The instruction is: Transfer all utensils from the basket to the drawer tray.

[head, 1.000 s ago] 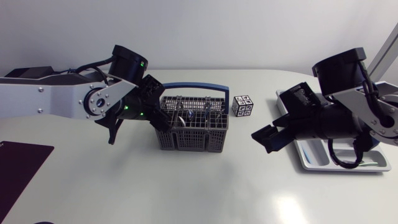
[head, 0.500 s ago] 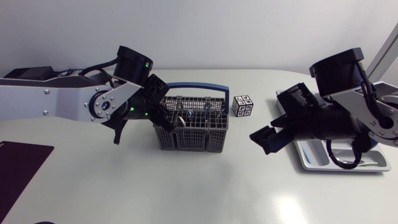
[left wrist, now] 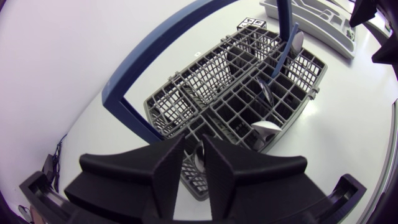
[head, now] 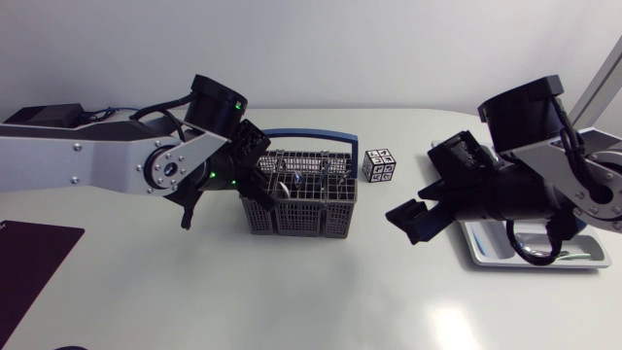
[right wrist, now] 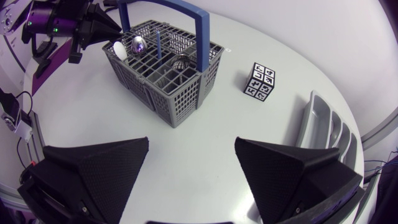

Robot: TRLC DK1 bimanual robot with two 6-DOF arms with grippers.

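Observation:
A grey wire basket with a blue handle stands mid-table and holds several utensils. In the right wrist view these include a white spoon, a shiny spoon and a blue-handled piece. My left gripper hangs over the basket's left end. Its fingers are open by a narrow gap, and a shiny utensil end shows below it. The grey drawer tray lies at the right, mostly hidden under my right arm. Between basket and tray, my right gripper is wide open with nothing in it.
A small cube with black-and-white markers sits just right of the basket, between it and the tray. A dark mat lies at the table's front left corner.
My left arm has shifted right, bringing its gripper closer over the basket's left end. My right gripper has stayed almost still.

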